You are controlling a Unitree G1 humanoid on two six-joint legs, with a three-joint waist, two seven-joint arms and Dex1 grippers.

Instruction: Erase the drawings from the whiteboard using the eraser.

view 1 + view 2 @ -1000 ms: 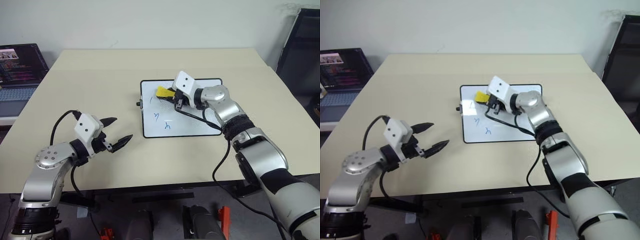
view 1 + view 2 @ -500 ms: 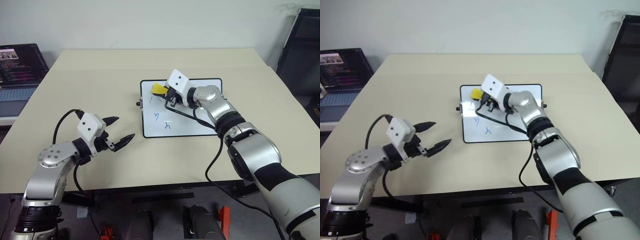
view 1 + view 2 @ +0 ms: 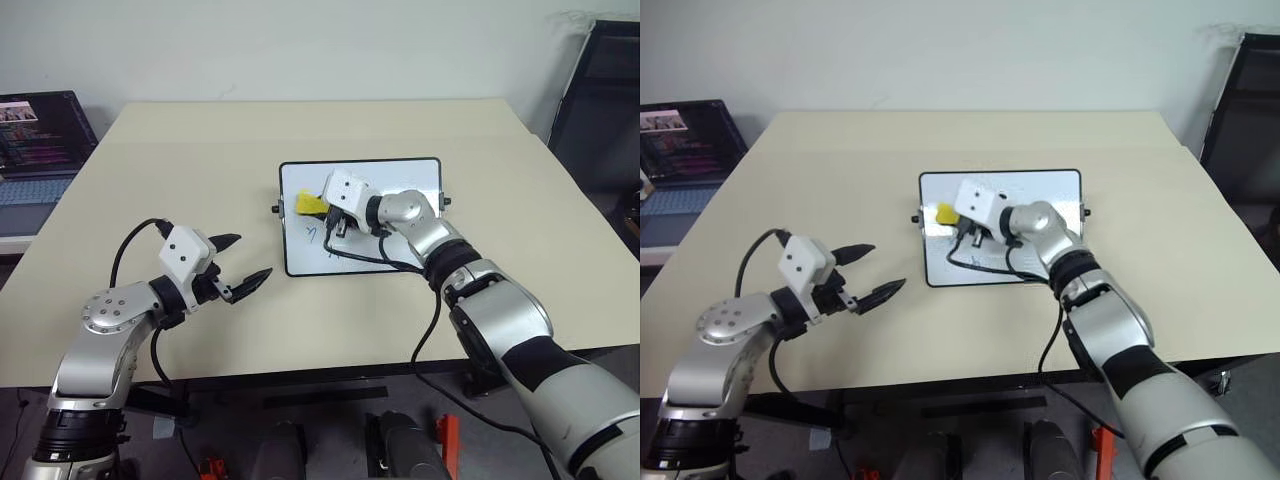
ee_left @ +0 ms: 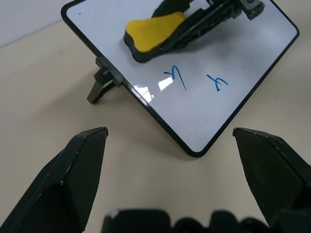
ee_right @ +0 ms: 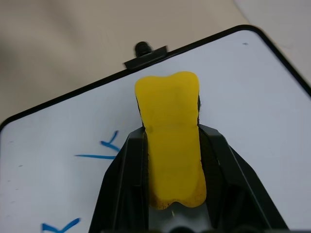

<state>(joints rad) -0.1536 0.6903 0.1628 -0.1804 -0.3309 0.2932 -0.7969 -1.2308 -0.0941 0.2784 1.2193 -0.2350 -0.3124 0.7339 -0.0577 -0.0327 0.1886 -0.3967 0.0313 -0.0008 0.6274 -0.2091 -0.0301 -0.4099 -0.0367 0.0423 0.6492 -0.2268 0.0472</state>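
Head view: right claw (image 3: 322,207) clamped on eraser (image 3: 308,204), at board (image 3: 400,175)'s nine o'clock edge; left claw (image 3: 243,265) apart over worktop (image 3: 180,140).
Right wrist view: eraser looked light, soft; gripped by its sides.
Left wrist view: marks (image 4: 176,76) remained.

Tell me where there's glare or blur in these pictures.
Left wrist view: a bright glare patch on the glossy white black-framed whiteboard near its edge, beside the thin blue marker drawings; the black fingers up close look soft. Right wrist view: the beige table behind is blurred, the yellow block eraser sharp.
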